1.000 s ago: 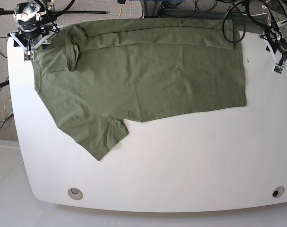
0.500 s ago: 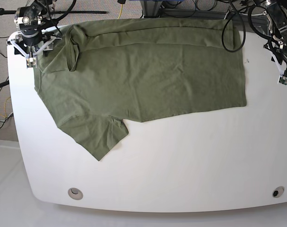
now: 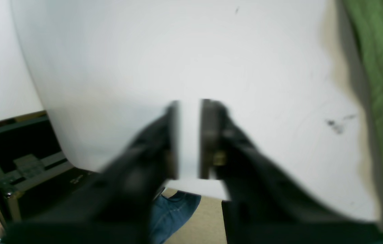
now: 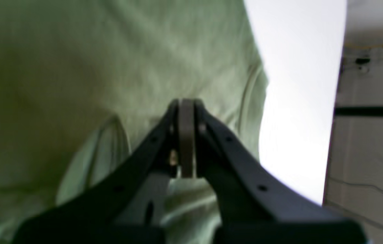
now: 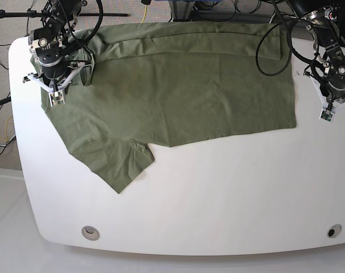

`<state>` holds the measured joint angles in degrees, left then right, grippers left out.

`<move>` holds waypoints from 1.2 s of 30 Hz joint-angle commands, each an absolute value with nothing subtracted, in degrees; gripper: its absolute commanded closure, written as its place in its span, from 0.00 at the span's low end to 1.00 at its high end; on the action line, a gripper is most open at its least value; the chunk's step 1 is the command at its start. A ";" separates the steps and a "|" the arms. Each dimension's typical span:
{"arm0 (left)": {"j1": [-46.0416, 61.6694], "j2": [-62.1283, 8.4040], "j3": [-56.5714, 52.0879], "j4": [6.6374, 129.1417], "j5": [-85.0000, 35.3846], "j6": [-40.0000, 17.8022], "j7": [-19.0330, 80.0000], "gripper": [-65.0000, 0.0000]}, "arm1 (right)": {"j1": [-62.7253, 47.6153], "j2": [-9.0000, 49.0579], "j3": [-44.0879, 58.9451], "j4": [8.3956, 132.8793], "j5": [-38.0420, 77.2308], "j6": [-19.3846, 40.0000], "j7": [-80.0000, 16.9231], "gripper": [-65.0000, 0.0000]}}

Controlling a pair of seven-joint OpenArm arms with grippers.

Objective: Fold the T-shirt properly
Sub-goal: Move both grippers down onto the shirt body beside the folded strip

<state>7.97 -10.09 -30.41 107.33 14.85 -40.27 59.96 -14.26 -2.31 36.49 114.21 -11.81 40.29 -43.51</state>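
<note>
Hovering: right hand (image 4: 186, 142) clenched empty over the T-shirt (image 5: 178, 85)
Left hand (image 3: 188, 139): slightly parted (blurred), beside the hem
Risk: bunched cloth if a grab misses

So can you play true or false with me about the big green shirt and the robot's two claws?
1. The olive-green cotton T-shirt lies on the white table. True.
2. One short sleeve sticks out toward the table's near edge. True.
3. The left gripper is over the shirt. False: it is over bare table, just off the shirt's edge.
4. The right gripper is over the shirt near the neck end. True.
5. The right gripper's jaws are wide open. False: they are shut, with no cloth between them in the right wrist view.
6. The shirt has a big picture on it. False: it is plain.
</note>
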 commanded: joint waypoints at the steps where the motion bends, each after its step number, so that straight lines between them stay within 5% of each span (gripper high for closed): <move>1: 7.25 -9.19 -28.88 108.53 14.64 -40.00 59.38 1.00 | -12.62 -1.71 35.82 115.03 -11.38 40.00 -43.65 0.98; 21: 6.20 -3.21 -19.91 101.41 14.46 -40.00 58.68 1.00 | -2.86 -0.48 34.33 101.58 -19.65 40.00 -44.18 1.00; 36: 3.12 -3.65 -19.91 87.87 14.55 -40.00 46.99 1.00 | -0.92 -0.40 34.51 93.93 -19.74 40.00 -39.87 1.00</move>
<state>3.07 -3.60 -20.12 89.84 14.13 -39.42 45.76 -2.35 -0.97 34.44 93.82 -20.10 40.29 -41.58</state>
